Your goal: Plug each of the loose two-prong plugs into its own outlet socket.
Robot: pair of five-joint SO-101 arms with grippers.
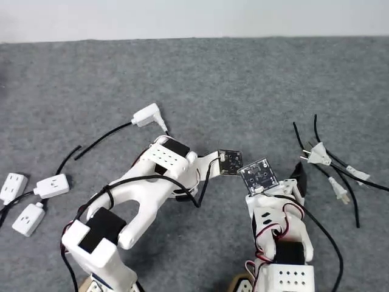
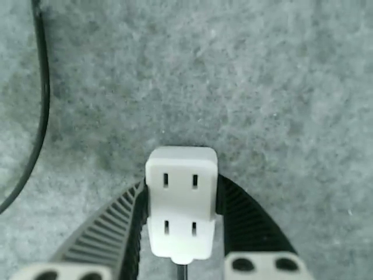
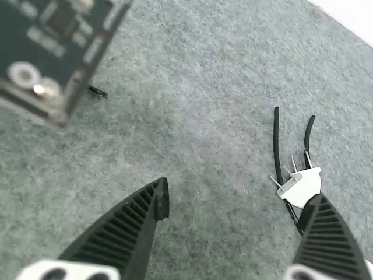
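Toward the front edge of the table (image 1: 243, 79), your left gripper (image 2: 182, 189) clamps a light, rigid outlet socket (image 2: 180, 201) by its sides. Your right gripper (image 3: 239, 199) is wide open and empty, beside a plug (image 3: 302, 186) toward the right edge. I think it is best to take the plug by its hard body, not by the thin prongs.

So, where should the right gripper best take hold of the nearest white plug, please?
I'd grip the plug by its white body, from above, clamping across its sides: it lies flat, and the prongs at one end must stay free.
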